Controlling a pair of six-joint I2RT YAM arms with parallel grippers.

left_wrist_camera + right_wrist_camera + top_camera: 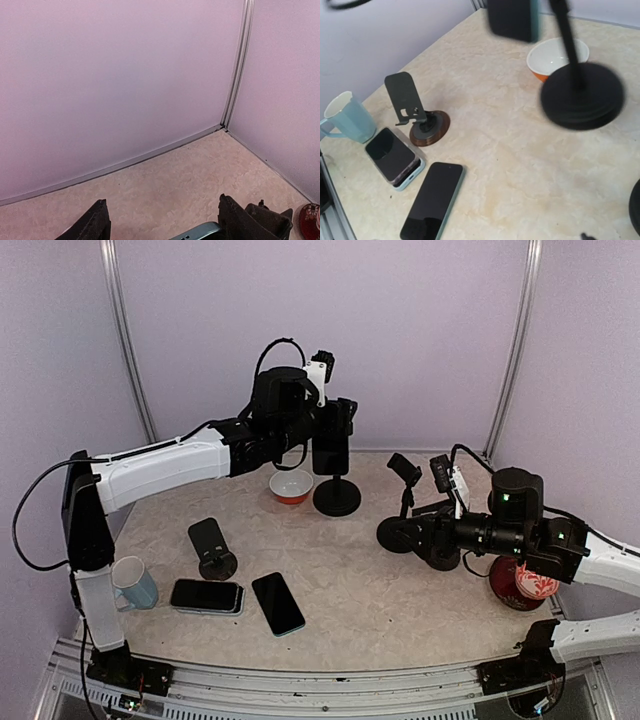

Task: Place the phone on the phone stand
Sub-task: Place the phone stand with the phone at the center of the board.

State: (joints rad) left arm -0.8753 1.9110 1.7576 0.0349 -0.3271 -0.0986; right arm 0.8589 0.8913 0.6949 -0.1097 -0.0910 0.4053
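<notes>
Top external view: left pincer [338,430] is raised at the back of the table, near an orange-and-white bowl [291,486].
Left pincer grip: pinching a dark phone [330,452] across its width, fingers [92,226] set wide (the phone's teal edge shows between them in the left wrist view).
Phone: upright, directly over the black round-based phone stand [337,498]; whether it touches the cradle I cannot tell.
Right pincer [415,533]: raised beside another black stand [404,480]; spread or gripping, I cannot tell.
</notes>
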